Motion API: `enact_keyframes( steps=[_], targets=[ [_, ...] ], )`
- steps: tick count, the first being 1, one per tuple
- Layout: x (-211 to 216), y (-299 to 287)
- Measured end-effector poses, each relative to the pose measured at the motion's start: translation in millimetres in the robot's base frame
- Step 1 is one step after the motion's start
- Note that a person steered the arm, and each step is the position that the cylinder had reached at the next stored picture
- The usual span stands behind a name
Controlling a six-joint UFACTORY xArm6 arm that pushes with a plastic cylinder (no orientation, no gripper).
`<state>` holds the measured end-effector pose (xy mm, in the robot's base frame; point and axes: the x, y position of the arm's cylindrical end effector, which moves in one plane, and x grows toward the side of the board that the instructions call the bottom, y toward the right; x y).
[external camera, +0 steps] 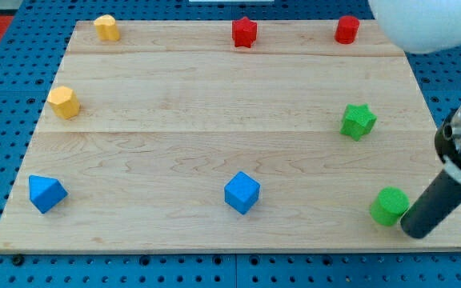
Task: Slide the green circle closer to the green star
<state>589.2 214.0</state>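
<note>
Entry: my tip (414,234) sits on the wooden board (214,120) at the view's lower right, touching or just beside the green circle (390,206), on its 4 o'clock side. No jaws to report here; I end in a bare rod, so nothing is gripped, only pushed.

Green circle: near the board's bottom-right corner. Green star (358,121): at roughly 11 o'clock from the circle, apart from it, with bare wood between.

Reason for this placement, as I judge it: the tip stands behind the circle on the side away from the star, so a push toward 11 o'clock should carry the circle along that line (a round block may roll off a slanted contact, so the push wants to go through its centre).

Bystanders, well clear: blue cube (242,193) at 9 o'clock from the circle, blue block (46,193) far left, two yellow blocks (64,102) (107,27), red star (245,32), red block (346,30) along the top.
</note>
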Motion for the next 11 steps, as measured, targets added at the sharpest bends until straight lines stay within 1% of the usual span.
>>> enact_keyframes(
  steps=[1, 2, 3, 4, 5, 6, 7, 8, 9, 10, 11],
  targets=[
    [-13.4, -48.5],
    [-18.1, -82.2],
    [-64.3, -90.7],
    [-65.1, -87.6],
    [-14.3, -119.8],
    [8.6, -51.0],
    [-27.3, -36.9],
    [-63.7, -35.1],
    [-104.4, -49.2],
    [-115.8, -48.4],
    [-112.3, -7.1]
  ],
)
